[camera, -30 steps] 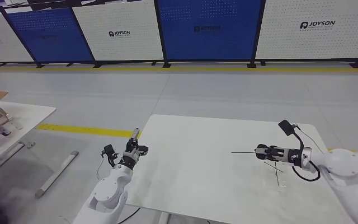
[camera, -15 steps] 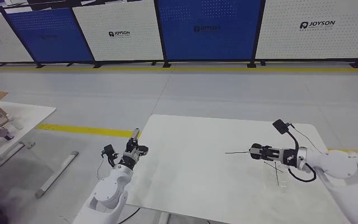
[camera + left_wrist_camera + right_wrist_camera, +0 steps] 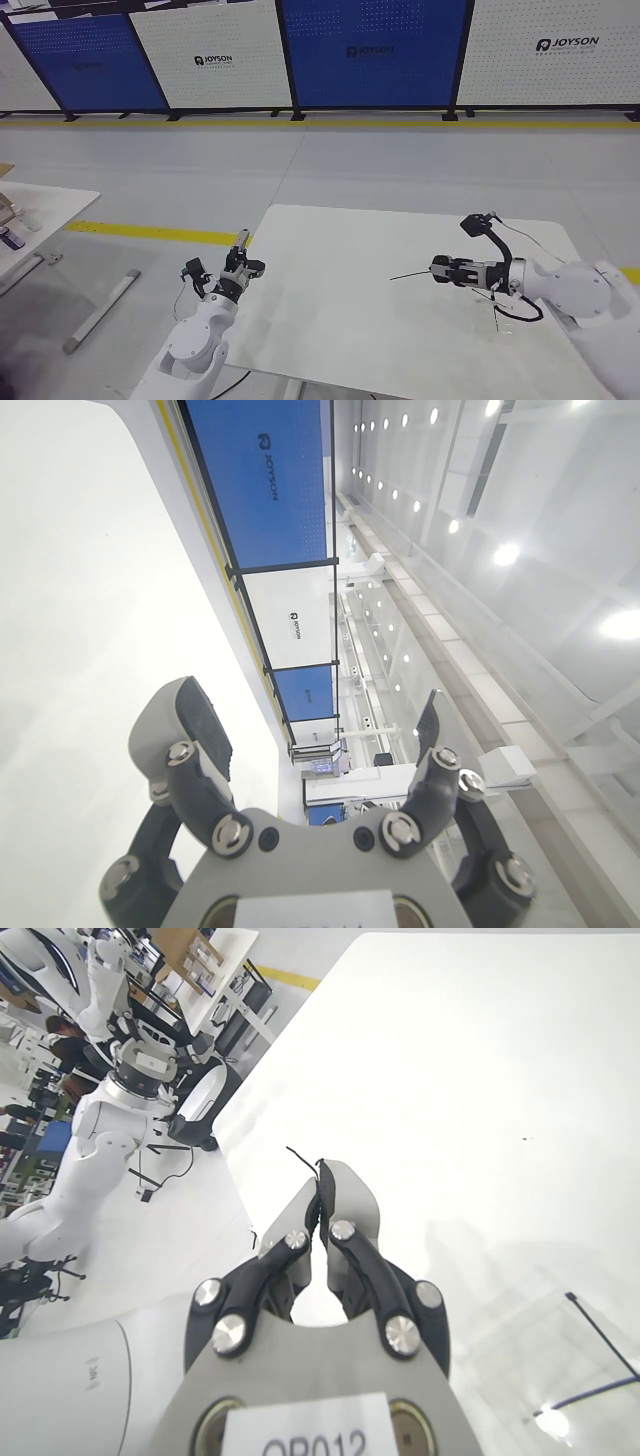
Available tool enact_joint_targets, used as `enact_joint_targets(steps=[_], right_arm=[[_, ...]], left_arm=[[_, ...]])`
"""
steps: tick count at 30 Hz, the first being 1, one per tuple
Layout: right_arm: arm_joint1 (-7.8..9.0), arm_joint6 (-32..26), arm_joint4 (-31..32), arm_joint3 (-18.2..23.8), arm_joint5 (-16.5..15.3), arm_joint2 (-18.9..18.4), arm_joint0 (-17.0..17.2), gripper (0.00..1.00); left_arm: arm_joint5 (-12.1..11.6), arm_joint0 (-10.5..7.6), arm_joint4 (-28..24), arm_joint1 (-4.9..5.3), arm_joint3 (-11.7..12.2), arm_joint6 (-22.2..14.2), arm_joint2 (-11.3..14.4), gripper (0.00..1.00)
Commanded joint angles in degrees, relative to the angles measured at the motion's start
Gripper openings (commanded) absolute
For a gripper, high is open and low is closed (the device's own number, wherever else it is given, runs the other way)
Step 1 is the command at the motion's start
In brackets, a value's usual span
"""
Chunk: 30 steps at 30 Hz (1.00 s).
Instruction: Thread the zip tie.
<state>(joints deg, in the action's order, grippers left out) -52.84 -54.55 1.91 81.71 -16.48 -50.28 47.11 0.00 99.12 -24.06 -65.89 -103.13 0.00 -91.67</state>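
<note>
Tie [image 3: 408, 274] pokes from our right gripper [image 3: 436, 270] over the table [image 3: 330, 300], right of centre, in the top view; our left gripper [image 3: 240, 250] sits at the left edge. Left wrist view: we see its fingers [image 3: 205, 720] spread apart. Right wrist view: we see fingers clamped on the tie.

One gripped zip tie [image 3: 411, 274], seemingly two loose zip ties [image 3: 597, 1329], one table [image 3: 340, 300]

Factory-floor robot lab, blue and white pegboard partitions [image 3: 375, 52], yellow floor line [image 3: 150, 232], high ceiling lights [image 3: 506, 553], white tabletop [image 3: 340, 300]
</note>
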Motion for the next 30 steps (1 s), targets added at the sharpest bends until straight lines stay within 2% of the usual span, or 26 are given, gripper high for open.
enact_joint_targets(steps=[1, 4, 8, 14, 28, 30], right_arm=[[0.00, 0.01, 0.01, 0.00, 0.00, 0.00, 0.00, 0.00], [-0.01, 0.61, 0.72, 0.25, 0.03, 0.04, 0.17, 0.00], [-0.09, 3.72, 7.57, 1.83, -3.00, 0.46, 0.55, 0.00], [0.18, 11.15, 20.72, 5.56, -3.00, 1.85, 1.24, 0.00], [0.19, 11.58, 20.31, 5.70, -3.00, 2.39, 1.43, 0.00], [0.11, 12.47, 22.70, 6.69, -3.00, 2.61, 1.57, 0.00]], left_arm=[[0.00, 0.00, 0.00, 0.00, 0.00, 0.00, 0.00, 1.00], [0.00, 0.00, 0.00, 0.00, 0.00, 0.00, 0.00, 1.00], [0.00, 0.00, 0.00, 0.00, 0.00, 0.00, 0.00, 1.00], [0.00, 0.00, 0.00, 0.00, 0.00, 0.00, 0.00, 1.00], [0.00, 0.00, 0.00, 0.00, 0.00, 0.00, 0.00, 1.00], [0.30, -0.01, -0.02, -0.01, 0.18, 0.20, 0.00, 1.00]])
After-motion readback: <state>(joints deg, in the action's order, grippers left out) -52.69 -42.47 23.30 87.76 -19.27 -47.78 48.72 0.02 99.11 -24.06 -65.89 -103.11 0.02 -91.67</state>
